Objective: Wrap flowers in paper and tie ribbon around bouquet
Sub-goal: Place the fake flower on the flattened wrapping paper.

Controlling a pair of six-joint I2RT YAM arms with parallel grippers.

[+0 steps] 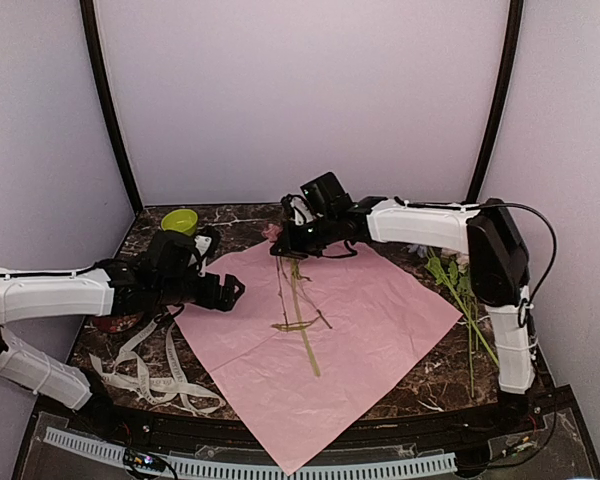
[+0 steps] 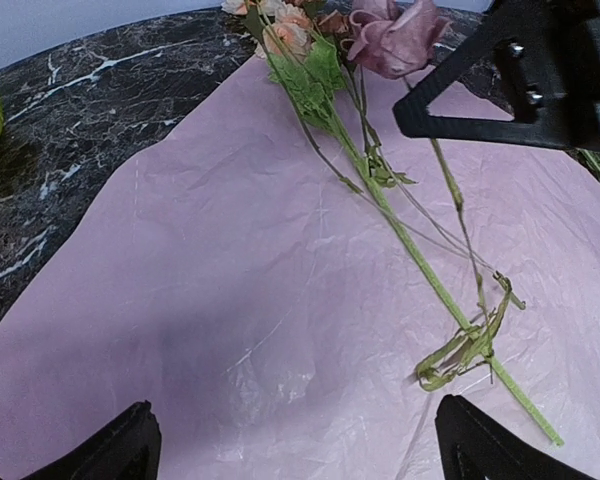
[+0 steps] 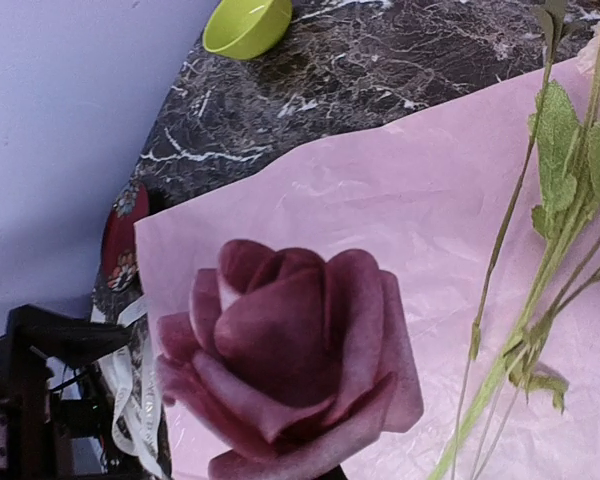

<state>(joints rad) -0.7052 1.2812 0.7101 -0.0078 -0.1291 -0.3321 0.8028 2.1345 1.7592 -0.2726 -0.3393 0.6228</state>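
Note:
The pale pink paper [image 1: 360, 330] lies flat on the dark marble table. Some flowers [image 1: 298, 300] lie on it, their green stems pointing toward me and their peach blooms [image 2: 285, 30] at the far corner. My right gripper [image 1: 280, 240] is shut on the stem of a dusky pink rose [image 3: 290, 370], held just under the bloom [image 2: 390, 35] above the paper's far corner. The bloom hides its fingers in the right wrist view. My left gripper [image 2: 295, 440] hovers open over the paper's left part with nothing between its fingers. The cream ribbon [image 1: 150, 370] lies looped at the front left.
A green bowl [image 1: 180, 220] stands at the back left. More green-stemmed flowers [image 1: 460, 290] lie off the paper by the right arm's base. A red patterned object [image 3: 120, 235] sits at the table's left edge, under the left arm.

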